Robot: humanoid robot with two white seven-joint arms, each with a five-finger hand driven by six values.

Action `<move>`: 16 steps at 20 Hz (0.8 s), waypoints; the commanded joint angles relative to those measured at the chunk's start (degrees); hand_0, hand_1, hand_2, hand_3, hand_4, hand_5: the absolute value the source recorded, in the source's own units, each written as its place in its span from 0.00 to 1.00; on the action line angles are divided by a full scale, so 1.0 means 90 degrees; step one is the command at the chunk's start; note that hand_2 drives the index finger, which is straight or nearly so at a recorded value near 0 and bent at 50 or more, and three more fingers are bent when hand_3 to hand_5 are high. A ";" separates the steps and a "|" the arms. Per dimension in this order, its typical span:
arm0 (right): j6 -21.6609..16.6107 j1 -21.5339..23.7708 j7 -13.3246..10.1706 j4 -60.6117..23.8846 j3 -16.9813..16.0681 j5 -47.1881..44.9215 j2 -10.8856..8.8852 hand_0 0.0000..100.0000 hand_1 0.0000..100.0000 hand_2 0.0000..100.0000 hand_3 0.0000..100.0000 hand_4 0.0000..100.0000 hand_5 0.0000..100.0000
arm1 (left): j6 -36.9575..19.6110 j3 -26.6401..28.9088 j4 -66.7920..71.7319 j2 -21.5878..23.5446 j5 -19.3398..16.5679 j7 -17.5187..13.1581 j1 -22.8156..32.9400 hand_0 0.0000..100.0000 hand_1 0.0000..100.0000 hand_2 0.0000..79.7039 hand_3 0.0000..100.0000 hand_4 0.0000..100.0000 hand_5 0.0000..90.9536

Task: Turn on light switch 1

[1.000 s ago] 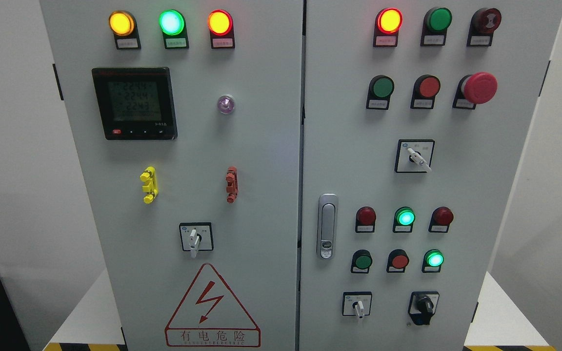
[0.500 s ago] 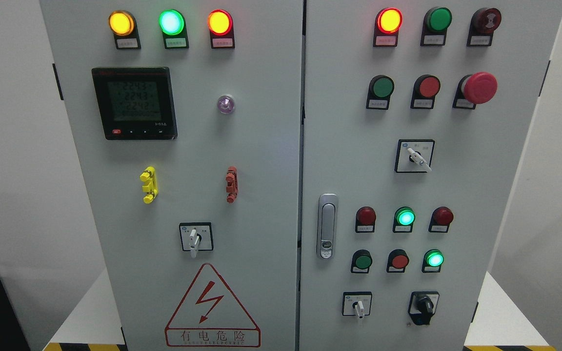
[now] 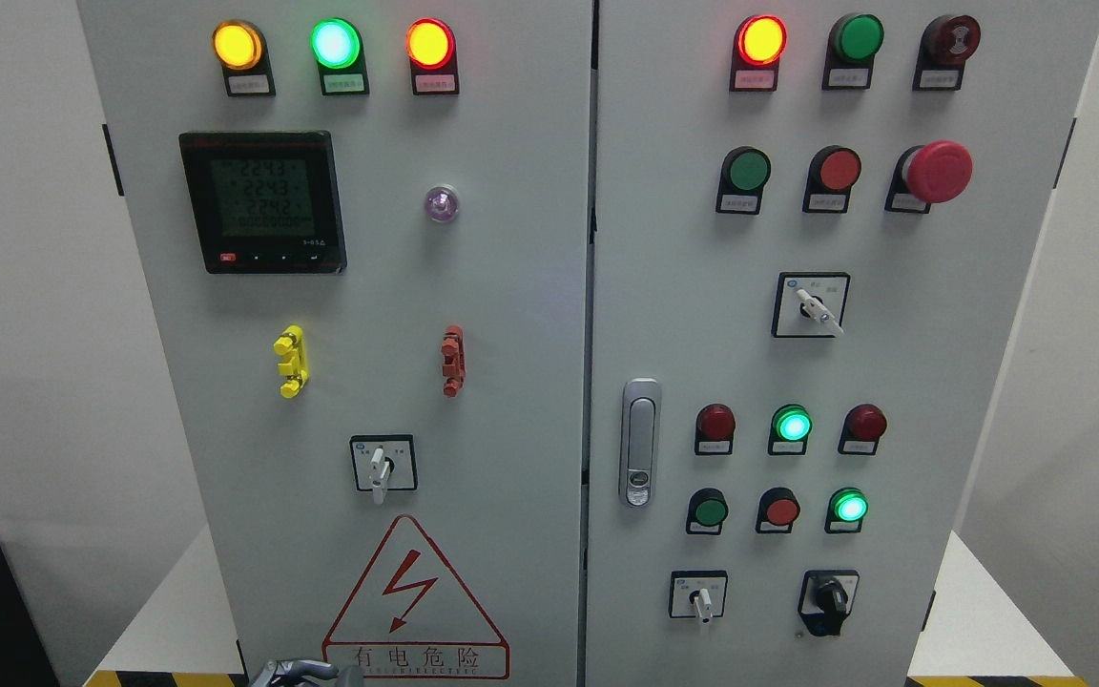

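A grey electrical cabinet (image 3: 511, 286) with two doors fills the head view. The left door has a white-handled rotary switch (image 3: 378, 465) pointing down, below a yellow clip (image 3: 290, 362) and a red clip (image 3: 452, 360). The right door carries a white rotary switch (image 3: 811, 306) turned to the lower right, a small white switch (image 3: 699, 597) and a black knob (image 3: 829, 598). I cannot read which one is labelled switch 1. The top of my left hand (image 3: 306, 672), grey metal, just shows at the bottom edge below the warning triangle (image 3: 414, 599). My right hand is out of view.
Lit lamps line the top: yellow (image 3: 238, 45), green (image 3: 335, 43), red (image 3: 430, 44) and red (image 3: 761, 40). A digital meter (image 3: 263, 201), a red mushroom button (image 3: 937, 172), a door latch (image 3: 639, 442) and rows of push buttons sit on the doors. White walls flank the cabinet.
The tip of my left hand has risen into view at the bottom edge, left of the middle. The meter digits flickered; no switch or lamp changed.
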 commanded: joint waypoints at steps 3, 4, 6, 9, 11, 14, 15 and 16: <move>-0.0001 0.0000 0.0005 0.0000 0.0002 0.0000 0.0001 0.00 0.00 0.00 0.00 0.00 0.00 | 0.0608 -0.0451 -0.0144 -0.0190 -0.0003 0.0414 -0.0640 0.07 0.55 0.69 0.85 0.87 0.84; -0.0001 0.0000 0.0005 0.0000 -0.0008 0.0000 0.0001 0.00 0.00 0.00 0.00 0.00 0.00 | 0.0618 -0.0471 -0.0144 -0.0190 -0.0003 0.0463 -0.0670 0.07 0.55 0.69 0.85 0.87 0.84; -0.0001 0.0000 0.0005 0.0000 0.0002 0.0000 0.0001 0.00 0.00 0.00 0.00 0.00 0.00 | 0.0647 -0.0539 -0.0144 -0.0190 -0.0012 0.0474 -0.0699 0.07 0.57 0.69 0.85 0.88 0.84; -0.0001 0.0000 0.0005 0.0000 -0.0008 0.0000 0.0001 0.00 0.00 0.00 0.00 0.00 0.00 | 0.0677 -0.0598 -0.0154 -0.0209 -0.0012 0.0648 -0.0796 0.07 0.58 0.69 0.85 0.88 0.84; -0.0001 0.0000 0.0005 0.0000 0.0002 0.0000 -0.0009 0.00 0.00 0.00 0.00 0.00 0.00 | 0.0803 -0.0617 -0.0144 -0.0219 -0.0012 0.0834 -0.0865 0.07 0.59 0.68 0.85 0.87 0.84; -0.0001 0.0000 0.0005 0.0000 0.0002 0.0000 -0.0009 0.00 0.00 0.00 0.00 0.00 0.00 | 0.1028 -0.0646 -0.0144 -0.0229 -0.0012 0.0913 -0.0972 0.07 0.61 0.67 0.84 0.87 0.84; -0.0001 0.0000 0.0005 0.0000 0.0002 0.0000 -0.0009 0.00 0.00 0.00 0.00 0.00 0.00 | 0.1048 -0.0676 -0.0144 -0.0229 -0.0012 0.0913 -0.0992 0.07 0.61 0.67 0.84 0.87 0.84; -0.0001 0.0000 0.0005 0.0000 0.0002 0.0000 0.0001 0.00 0.00 0.00 0.00 0.00 0.00 | 0.1048 -0.0685 -0.0144 -0.0229 -0.0012 0.0913 -0.1021 0.07 0.61 0.66 0.84 0.87 0.84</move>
